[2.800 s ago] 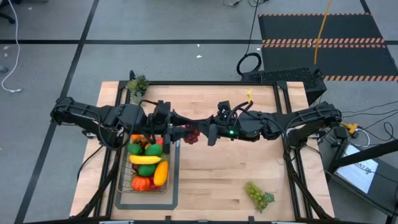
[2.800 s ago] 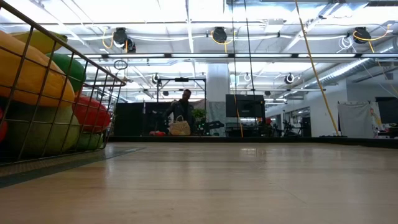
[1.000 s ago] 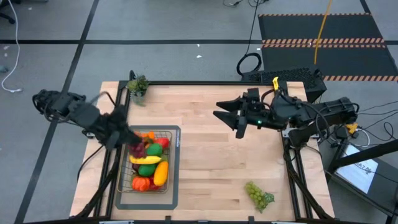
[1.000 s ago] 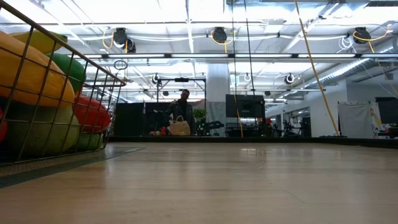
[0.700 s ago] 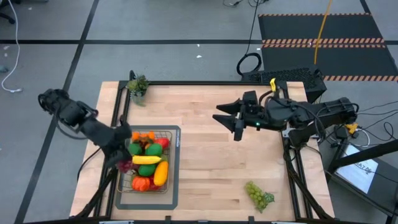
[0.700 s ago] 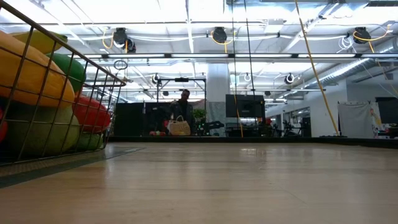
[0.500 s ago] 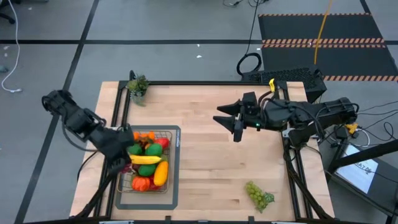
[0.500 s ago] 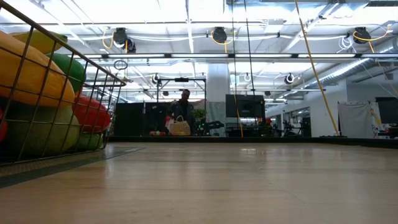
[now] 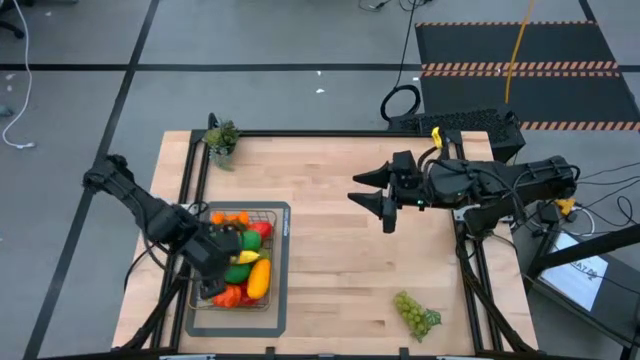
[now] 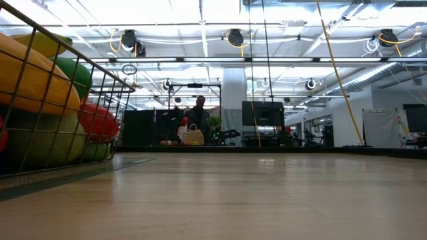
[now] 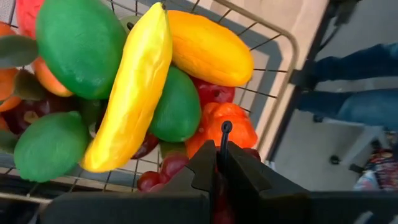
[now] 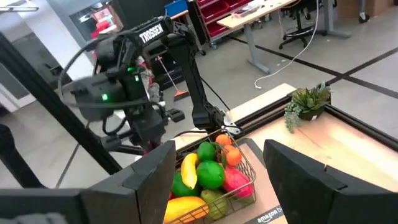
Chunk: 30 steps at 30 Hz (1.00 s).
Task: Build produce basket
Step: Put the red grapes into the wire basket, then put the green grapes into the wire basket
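Note:
The wire basket (image 9: 277, 262) stands on a grey mat at the table's near left. It holds a banana (image 11: 134, 93), limes, a mango (image 11: 208, 46), oranges and red fruit. My left gripper (image 9: 214, 268) is over the basket's near-left part, pointing steeply down, shut on a bunch of purple grapes (image 11: 169, 167). My right gripper (image 9: 386, 203) hangs open high over the table's right half, holding nothing. A bunch of green grapes (image 9: 415, 312) lies on the wood near the near right edge. My left gripper pinches the purple grapes' thin dark stem (image 11: 225, 132) between its two shut fingers, with the stem's end poking out past them. The fingers come from above, slanting down. The berries hang just beyond the fingertips, over the fruit in the basket; whether they touch it, I cannot tell.
A small potted sprig (image 9: 221, 138) stands at the far left corner. The grey mat (image 9: 283, 322) reaches past the basket's near end. Bare wood lies between the basket and the green grapes. A person's legs (image 11: 351, 87) show beyond the table's near edge.
My left gripper has carried the purple grapes from just past the basket's far-right rim leftward and toward the near edge and down, tipping to point steeply down over the basket. My right gripper has opened and moved to the right.

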Available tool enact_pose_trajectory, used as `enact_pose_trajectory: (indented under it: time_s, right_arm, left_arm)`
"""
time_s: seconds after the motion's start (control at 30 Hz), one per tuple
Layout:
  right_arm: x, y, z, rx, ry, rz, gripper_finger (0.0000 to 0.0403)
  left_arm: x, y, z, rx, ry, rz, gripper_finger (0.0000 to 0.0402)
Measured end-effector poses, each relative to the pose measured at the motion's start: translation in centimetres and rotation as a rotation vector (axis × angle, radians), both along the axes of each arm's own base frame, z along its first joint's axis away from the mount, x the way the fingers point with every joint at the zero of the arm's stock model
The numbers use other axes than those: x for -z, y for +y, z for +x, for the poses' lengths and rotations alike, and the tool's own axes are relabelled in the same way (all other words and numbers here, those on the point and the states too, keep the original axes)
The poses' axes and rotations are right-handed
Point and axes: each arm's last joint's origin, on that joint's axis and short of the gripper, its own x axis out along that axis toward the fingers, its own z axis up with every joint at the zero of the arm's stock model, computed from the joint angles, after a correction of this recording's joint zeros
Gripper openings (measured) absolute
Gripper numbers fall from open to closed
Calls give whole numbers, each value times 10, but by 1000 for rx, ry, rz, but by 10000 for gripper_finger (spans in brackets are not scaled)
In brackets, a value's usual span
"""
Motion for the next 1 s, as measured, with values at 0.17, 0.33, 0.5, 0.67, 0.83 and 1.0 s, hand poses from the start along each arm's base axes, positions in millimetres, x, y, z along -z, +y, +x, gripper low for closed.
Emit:
enact_pose_trajectory:
  time_s: [0.17,0.33,0.5,0.67,0.83,1.0]
  right_arm:
    - [-4,-2,-12,-45,15,7,238]
    - [-7,-3,-29,-72,34,59,238]
    - [-7,-4,-41,-77,69,54,238]
    - [-3,-5,-46,-71,121,84,238]
    - [11,-4,-52,-80,271,196,238]
    - [24,8,-63,-42,414,348,238]
  left_arm:
    - [15,-10,15,15,51,45,31]
    - [23,-17,33,-6,5,35,83]
    - [26,-13,47,-107,-44,29,160]
    - [20,-2,64,-199,-154,-9,193]
    - [11,7,82,-205,-324,-39,173]
    - [6,16,93,-172,-422,-32,147]
